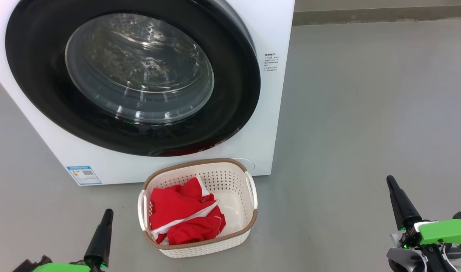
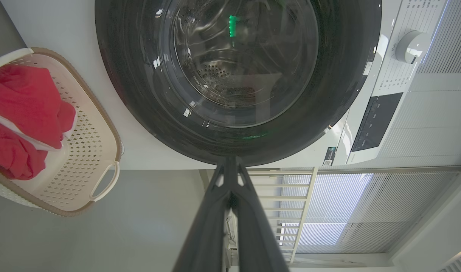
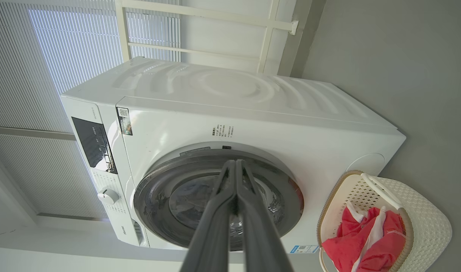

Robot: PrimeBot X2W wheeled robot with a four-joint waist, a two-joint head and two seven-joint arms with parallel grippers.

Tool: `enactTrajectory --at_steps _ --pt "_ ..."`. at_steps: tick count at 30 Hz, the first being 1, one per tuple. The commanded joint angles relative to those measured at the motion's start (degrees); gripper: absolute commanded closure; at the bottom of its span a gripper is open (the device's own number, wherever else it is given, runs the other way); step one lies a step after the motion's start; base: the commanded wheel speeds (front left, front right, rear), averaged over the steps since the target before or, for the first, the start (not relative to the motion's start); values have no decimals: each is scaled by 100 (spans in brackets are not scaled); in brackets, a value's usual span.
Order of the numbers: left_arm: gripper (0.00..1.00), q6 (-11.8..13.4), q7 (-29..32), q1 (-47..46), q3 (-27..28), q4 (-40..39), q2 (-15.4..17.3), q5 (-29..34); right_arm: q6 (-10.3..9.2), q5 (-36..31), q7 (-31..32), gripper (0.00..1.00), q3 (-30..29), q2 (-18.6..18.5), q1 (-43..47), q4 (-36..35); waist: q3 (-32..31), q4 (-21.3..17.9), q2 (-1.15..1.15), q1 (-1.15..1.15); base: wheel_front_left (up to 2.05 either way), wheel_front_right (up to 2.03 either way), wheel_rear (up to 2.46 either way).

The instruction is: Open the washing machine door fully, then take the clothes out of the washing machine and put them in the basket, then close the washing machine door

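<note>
Left gripper (image 1: 107, 216) & right gripper (image 1: 391, 184): both w/ dark fingers pressed together, gripping nothing, low in head view, well apart from everything else. Plain grey floor (image 1: 366, 113) lies under it all. Big white front-loading washing machine (image 1: 270, 124) stands upper left in head view. Its large round door (image 1: 33, 75), glossy black ring w/ bulging clear glass window, sits shut flush on the front; perforated steel drum shows thru the glass. Small cream perforated plastic basket (image 1: 200, 163), brown woven-look rim, white side handles, sits on floor just in front of machine, below door. Bright red fabric clothes (image 1: 181, 215) w/ white trim lie bunched inside basket, toward its left side. Small blue label (image 1: 83, 175) at machine's lower left corner.
</note>
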Motion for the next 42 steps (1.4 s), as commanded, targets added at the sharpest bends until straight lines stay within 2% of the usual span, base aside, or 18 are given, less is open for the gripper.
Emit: enactTrajectory --at_steps 1,42 --pt "100 -38 52 -236 211 -151 54 27 -3 -25 39 100 90 -38 -235 -167 0 0 0 0 0 0 0" --pt "100 -38 73 -239 238 -150 35 49 -3 -51 64 100 59 -17 -238 -166 0 0 0 0 0 0 0"
